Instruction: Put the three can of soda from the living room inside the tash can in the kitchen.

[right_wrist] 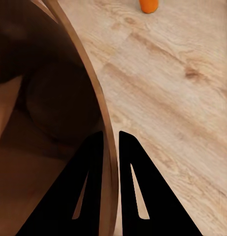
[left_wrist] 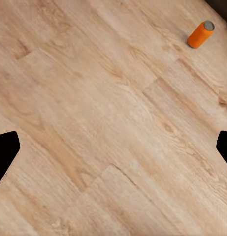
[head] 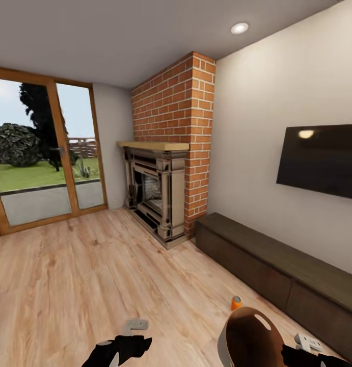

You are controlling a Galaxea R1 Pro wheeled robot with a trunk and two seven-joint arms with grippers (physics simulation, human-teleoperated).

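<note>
One orange can of soda [head: 236,303] stands upright on the wooden floor, close in front of the dark bench; it also shows as the can [left_wrist: 201,34] and the can [right_wrist: 148,5]. The copper-brown tash can [head: 249,336] hangs low at the head view's lower right. My right gripper [right_wrist: 111,147] is shut on its thin rim, one finger inside the wall [right_wrist: 49,98] and one outside. The soda can stands just beyond the bin. My left gripper [left_wrist: 113,150] is open above bare floor, its black fingertips [left_wrist: 5,150] wide apart with nothing between them.
This is the living room. A red-brick fireplace [head: 165,193] stands ahead, a long low dark bench [head: 277,265] runs along the right wall under a black TV [head: 321,159]. Glass patio doors [head: 43,153] are at the left. Open wooden floor [head: 94,265] lies between.
</note>
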